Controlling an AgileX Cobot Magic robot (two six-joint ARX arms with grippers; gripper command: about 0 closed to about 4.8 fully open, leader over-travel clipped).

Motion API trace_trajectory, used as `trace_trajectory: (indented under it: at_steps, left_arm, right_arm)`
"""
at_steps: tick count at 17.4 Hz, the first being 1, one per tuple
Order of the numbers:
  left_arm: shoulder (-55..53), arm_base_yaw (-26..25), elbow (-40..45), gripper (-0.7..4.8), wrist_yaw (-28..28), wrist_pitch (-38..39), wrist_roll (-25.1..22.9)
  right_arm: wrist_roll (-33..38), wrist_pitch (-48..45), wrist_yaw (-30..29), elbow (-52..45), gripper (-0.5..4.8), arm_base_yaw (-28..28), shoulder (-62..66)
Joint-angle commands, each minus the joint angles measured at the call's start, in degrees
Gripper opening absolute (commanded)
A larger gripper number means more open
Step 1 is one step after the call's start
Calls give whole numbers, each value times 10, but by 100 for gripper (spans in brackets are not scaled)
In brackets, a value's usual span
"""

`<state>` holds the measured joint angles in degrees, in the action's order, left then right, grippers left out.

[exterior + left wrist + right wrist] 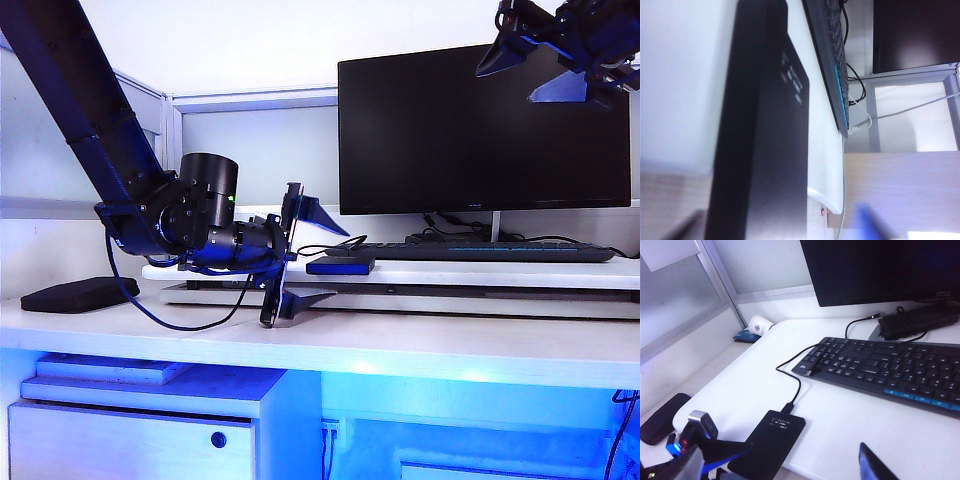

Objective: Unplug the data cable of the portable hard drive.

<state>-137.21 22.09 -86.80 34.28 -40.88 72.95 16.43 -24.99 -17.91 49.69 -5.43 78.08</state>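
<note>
Straddling the drive [340, 265] with spread jaws, left gripper [287, 255] sits at the shelf's [520, 272] left end | cable [799, 371] still plugged into drive, running to keyboard [480, 251] | right gripper [545, 62] hangs high before monitor [480, 130], jaws spread, empty

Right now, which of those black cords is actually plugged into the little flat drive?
The data cable: thin, running from the portable hard drive toward the keyboard. The coiled bundle by the monitor isn't attached.
</note>
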Motion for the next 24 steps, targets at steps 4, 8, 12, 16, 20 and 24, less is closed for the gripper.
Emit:
trace_trajectory:
  at_steps: [4, 8, 12, 16, 20, 24]
  left_arm:
    - [3, 0, -2, -3, -21, 1, -3]
    - [3, 0, -2, -6, -19, -5, -18]
    - [3, 0, -3, -6, 16, -56, -20]
    - [3, 0, -3, -6, 84, -120, -20]
    - [7, 0, -3, -6, 136, -179, -9]
    - [9, 0, -3, -6, 173, -240, 15]
  right_arm:
    - [-2, -10, -3, 3, 400, 0, 1]
    - [-2, -10, -5, 3, 400, 0, 2]
    - [-2, -11, -5, 3, 400, 0, 2]
    - [6, -39, -18, 10, 400, 0, 13]
    - [31, -34, -52, 55, 400, 0, 54]
    - [51, -34, -66, 91, 400, 0, 88]
